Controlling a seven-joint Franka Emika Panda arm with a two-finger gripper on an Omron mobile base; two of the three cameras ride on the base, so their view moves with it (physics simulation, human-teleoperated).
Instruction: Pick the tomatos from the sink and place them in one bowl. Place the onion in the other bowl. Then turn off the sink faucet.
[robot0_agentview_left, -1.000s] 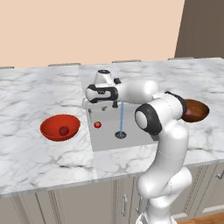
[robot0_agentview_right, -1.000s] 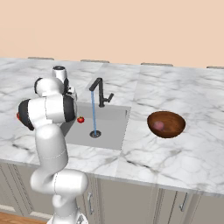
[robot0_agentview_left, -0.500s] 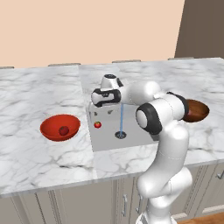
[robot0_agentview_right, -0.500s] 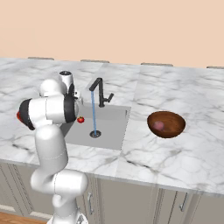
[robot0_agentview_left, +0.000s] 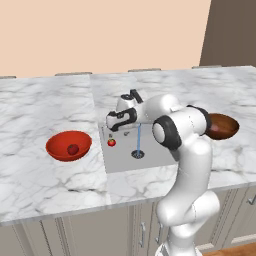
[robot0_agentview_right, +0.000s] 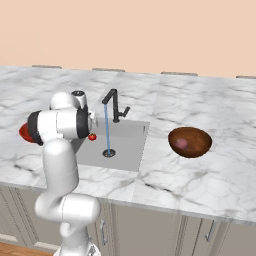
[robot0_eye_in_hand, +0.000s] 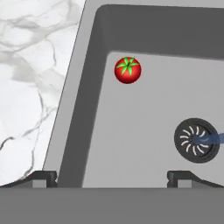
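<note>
Two-finger gripper (robot0_eye_in_hand: 112, 176) held wide open, empty, over grey recessed sink (robot0_eye_in_hand: 144, 35) for descent. Bright red green-topped tomato (robot0_eye_in_hand: 127, 70) seen on basin floor, near left wall, apart from fingertips.

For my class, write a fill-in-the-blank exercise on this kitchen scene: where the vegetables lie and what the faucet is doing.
1. The tomato with the green top lies in the ____.
2. The darker tomato rests in the ____ bowl.
3. The onion sits in the dark ____ bowl.
4. Water runs from the faucet straight down to the ____.

Missing words: sink; red; brown; drain
</note>
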